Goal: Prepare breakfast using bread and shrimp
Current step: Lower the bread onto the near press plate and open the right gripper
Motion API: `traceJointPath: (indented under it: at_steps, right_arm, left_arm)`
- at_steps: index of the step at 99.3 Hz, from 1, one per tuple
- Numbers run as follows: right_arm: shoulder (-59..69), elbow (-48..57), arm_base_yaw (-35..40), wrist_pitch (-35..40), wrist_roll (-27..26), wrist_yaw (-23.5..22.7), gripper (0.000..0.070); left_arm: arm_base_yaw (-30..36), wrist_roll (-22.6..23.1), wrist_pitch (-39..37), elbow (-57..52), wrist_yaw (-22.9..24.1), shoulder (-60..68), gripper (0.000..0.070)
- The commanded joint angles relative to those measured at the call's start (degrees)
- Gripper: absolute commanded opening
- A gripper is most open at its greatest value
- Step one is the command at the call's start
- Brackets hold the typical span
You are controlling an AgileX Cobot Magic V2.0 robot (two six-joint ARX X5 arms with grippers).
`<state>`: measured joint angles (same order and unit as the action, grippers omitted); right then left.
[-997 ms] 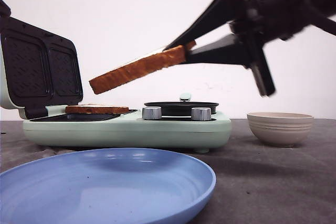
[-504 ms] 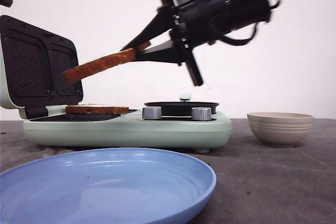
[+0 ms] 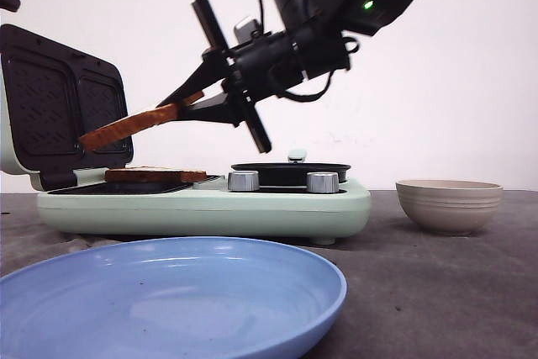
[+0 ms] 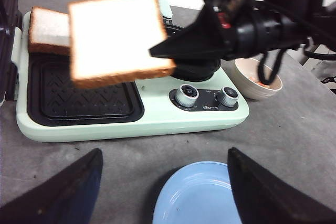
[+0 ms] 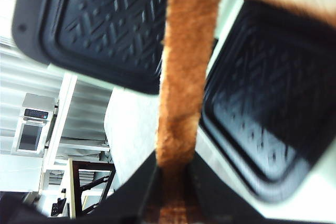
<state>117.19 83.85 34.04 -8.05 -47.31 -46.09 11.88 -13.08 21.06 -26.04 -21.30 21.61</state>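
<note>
My right gripper (image 3: 187,107) is shut on one edge of a bread slice (image 3: 126,128), which hangs tilted in the air above the hot plates of the open mint-green sandwich maker (image 3: 202,208). In the left wrist view that slice (image 4: 118,38) shows its white face, with the right gripper (image 4: 157,51) at its side. In the right wrist view its brown crust (image 5: 189,51) runs out from the shut right gripper (image 5: 176,174). A second bread slice (image 4: 47,27) lies in the maker's far compartment. Pinkish shrimp (image 4: 261,81) show inside the beige bowl (image 4: 252,90). My left gripper (image 4: 165,192) hangs open and empty.
The maker's ribbed lid (image 3: 63,107) stands upright at the left. A small black pan (image 3: 290,172) and two knobs (image 3: 244,181) sit on its right half. A blue plate (image 3: 168,300) lies in front, and the beige bowl (image 3: 448,205) stands to the right.
My right gripper has carried the bread slice leftward and lower, from beside the pan to over the maker's open plates. The left gripper has risen a little, and the other slice has not moved.
</note>
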Motion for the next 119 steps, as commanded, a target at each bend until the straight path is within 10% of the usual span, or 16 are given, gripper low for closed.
traceJointPath:
  at_steps: [1,77,93,119]
  right_arm:
    - [2.7,3.2,1.0,-0.4,0.1,-0.4,0.0000]
    - [7.9,7.1,4.0,4.7,1.5,8.7,0.0002]
    - [7.9,7.1,4.0,4.7,1.7,9.6,0.0221]
    - [7.9,7.1,4.0,5.5,4.0,10.0,0.0227]
  left_arm:
    - [0.1,0.0,-0.4,-0.4,-0.1,0.0,0.0389]
    - [0.1,-0.1,0.3,-0.4,-0.1,0.0,0.0389]
    - [0.1,0.0,0.3,-0.4,-0.1,0.0,0.0389]
    - [0.1,0.0,0.4,-0.4,-0.1,0.0,0.0389]
